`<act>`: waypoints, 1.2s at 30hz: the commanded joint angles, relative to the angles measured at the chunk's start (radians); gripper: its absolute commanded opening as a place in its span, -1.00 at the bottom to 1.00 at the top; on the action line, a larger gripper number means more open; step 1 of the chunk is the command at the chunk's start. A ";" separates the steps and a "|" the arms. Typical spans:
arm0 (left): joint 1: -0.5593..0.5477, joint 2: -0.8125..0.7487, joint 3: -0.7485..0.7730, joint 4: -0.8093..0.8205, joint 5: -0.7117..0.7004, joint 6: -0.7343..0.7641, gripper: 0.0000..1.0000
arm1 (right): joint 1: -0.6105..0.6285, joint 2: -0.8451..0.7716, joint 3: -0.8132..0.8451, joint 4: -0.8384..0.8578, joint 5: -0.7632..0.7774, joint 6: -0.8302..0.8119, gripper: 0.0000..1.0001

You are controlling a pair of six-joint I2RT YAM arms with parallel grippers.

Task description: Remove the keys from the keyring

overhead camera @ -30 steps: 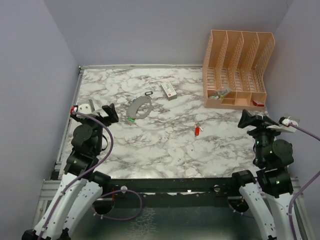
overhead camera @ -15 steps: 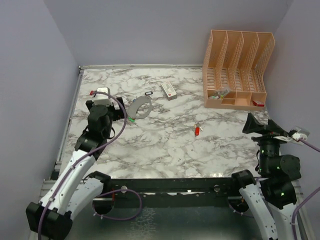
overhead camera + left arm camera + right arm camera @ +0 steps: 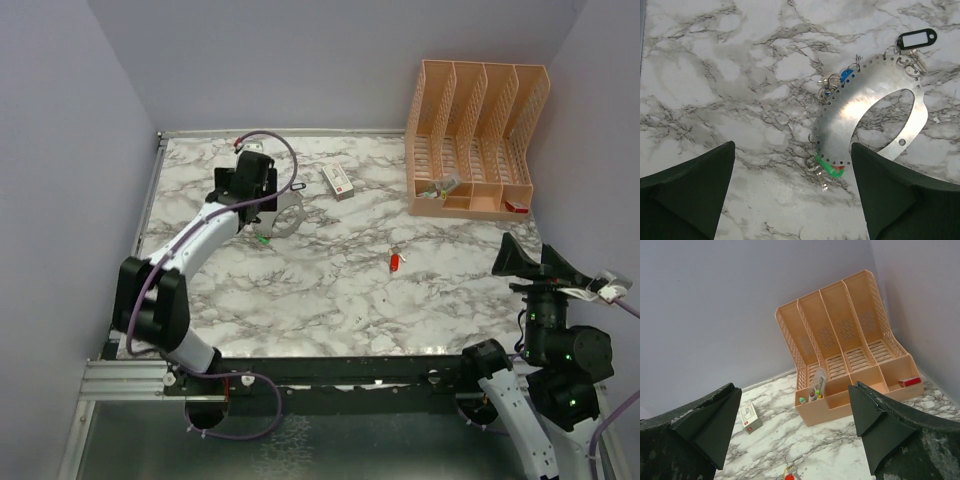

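Note:
The keyring [image 3: 850, 117] is a flat grey metal arc with holes along its edge, lying on the marble table; in the top view [image 3: 287, 218] my left gripper partly covers it. Keys hang from it: a green one [image 3: 832, 171], a blue one [image 3: 845, 76] and a black-framed tag [image 3: 915, 40]. A red key [image 3: 396, 261] lies loose mid-table and also shows in the right wrist view [image 3: 790, 472]. My left gripper [image 3: 256, 192] [image 3: 792, 146] hovers open over the keyring's back left edge. My right gripper [image 3: 535, 262] [image 3: 795, 387] is open and empty, raised at the near right.
A white box with a red mark [image 3: 338, 180] [image 3: 749, 416] lies behind the keyring. An orange file organizer [image 3: 475, 140] [image 3: 850, 360] with pens and small items stands at the back right. Grey walls enclose the table.
My left arm has reached from the near left edge forward to above the keyring. My right gripper has drawn back a little toward the near right corner.

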State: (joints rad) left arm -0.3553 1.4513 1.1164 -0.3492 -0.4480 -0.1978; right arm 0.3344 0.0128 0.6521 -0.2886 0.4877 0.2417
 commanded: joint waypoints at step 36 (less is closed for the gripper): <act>-0.021 0.597 0.329 -0.155 0.144 0.057 0.75 | 0.025 -0.043 -0.025 0.006 0.033 -0.028 1.00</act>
State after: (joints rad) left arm -0.3817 2.0258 1.4570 -0.5171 -0.3569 -0.1337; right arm 0.3527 0.0128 0.6403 -0.2890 0.4988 0.2325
